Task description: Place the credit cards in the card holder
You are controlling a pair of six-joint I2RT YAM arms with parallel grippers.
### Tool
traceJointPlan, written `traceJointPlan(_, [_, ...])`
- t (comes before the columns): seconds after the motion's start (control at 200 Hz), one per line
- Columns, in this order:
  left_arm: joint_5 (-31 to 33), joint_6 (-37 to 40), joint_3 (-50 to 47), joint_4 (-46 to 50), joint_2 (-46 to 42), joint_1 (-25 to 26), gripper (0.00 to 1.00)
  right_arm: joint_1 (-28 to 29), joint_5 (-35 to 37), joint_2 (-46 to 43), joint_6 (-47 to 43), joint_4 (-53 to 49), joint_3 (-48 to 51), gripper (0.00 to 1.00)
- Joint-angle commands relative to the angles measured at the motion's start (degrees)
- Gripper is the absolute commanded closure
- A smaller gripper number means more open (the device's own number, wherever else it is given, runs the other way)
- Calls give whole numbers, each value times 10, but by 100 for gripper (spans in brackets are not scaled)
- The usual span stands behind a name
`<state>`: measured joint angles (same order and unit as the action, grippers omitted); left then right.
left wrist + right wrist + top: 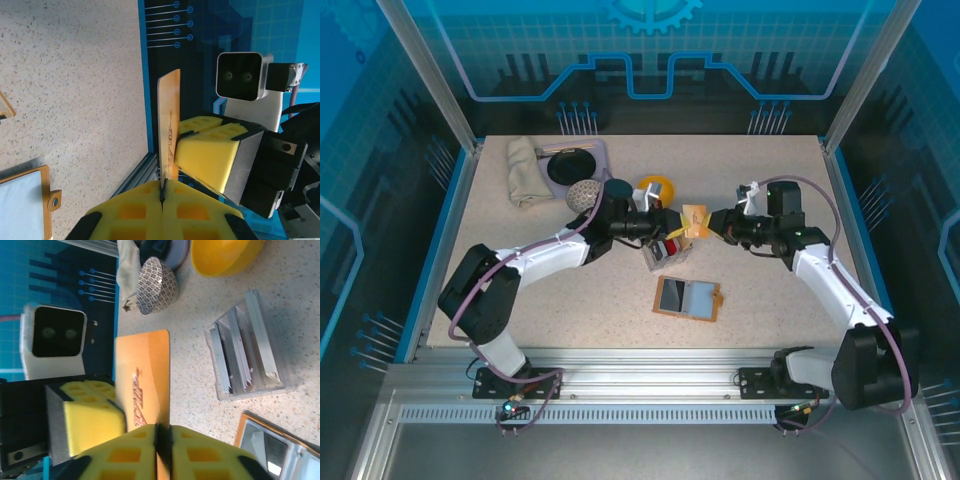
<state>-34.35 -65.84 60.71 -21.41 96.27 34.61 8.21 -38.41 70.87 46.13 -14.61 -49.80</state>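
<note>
The card (169,125) has its lower end buried between the pads of the left gripper (162,192). Wallet (275,450) and bowl (225,255) are cropped; the tray (250,347) has blurred slots, maybe filled.

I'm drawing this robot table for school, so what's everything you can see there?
orange card: one, orange, held up between both end effectors
wallet: one, tan, lying open near the front middle
slotted tray: one, grey, middle of the table
red card: one, red, in the slotted tray
bowl: one, yellow-orange, behind the tray
patterned cup: one, black and white, left of the bowl
cloth: one, beige, far left corner
dish: one, black, beside the cloth
table: one, speckled beige
left arm, right arm: two, white and black
left end effector, right end effector: two, yellow pads, left shut on the orange card, right opening
</note>
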Motion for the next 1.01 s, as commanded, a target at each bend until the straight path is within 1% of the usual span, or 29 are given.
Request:
traceJointPlan(0.0, [1, 20, -3, 20, -23, -7, 99, -3, 21, 0, -39, -70, 4, 79])
traceJointPlan(0.055, [10, 46, -3, 60, -29, -7, 100, -3, 48, 1, -68, -116, 2, 73])
traceJointPlan(0.13, [21, 85, -8, 120, -36, -6, 100, 5, 94, 0, -110, -176, 1, 56])
traceJointPlan(0.16, [24, 102, -12, 139, -39, -4, 100, 12, 124, 0, -124, -200, 3, 51])
traceJointPlan(0.26, [40, 148, -32, 195, -44, 2, 100, 47, 216, -1, -152, -252, 16, 42])
traceJointPlan(0.33, [51, 172, -45, 226, -43, 15, 100, 84, 268, 3, -149, -267, 31, 40])
traceJointPlan(0.395, [56, 183, -63, 228, -39, 30, 100, 115, 298, 7, -138, -266, 46, 38])
traceJointPlan(0.485, [67, 191, -82, 226, -26, 55, 100, 150, 326, 20, -117, -259, 65, 35])
traceJointPlan(0.57, [67, 190, -96, 207, -10, 74, 100, 169, 337, 36, -106, -250, 75, 35])
traceJointPlan(0.715, [78, 192, -105, 184, 20, 92, 100, 182, 352, 61, -104, -242, 75, 34])
traceJointPlan(0.885, [77, 186, -116, 141, 48, 98, 99, 184, 346, 81, -108, -223, 75, 33])
traceJointPlan(1.0, [84, 188, -119, 129, 55, 100, 99, 183, 337, 96, -107, -208, 83, 36])
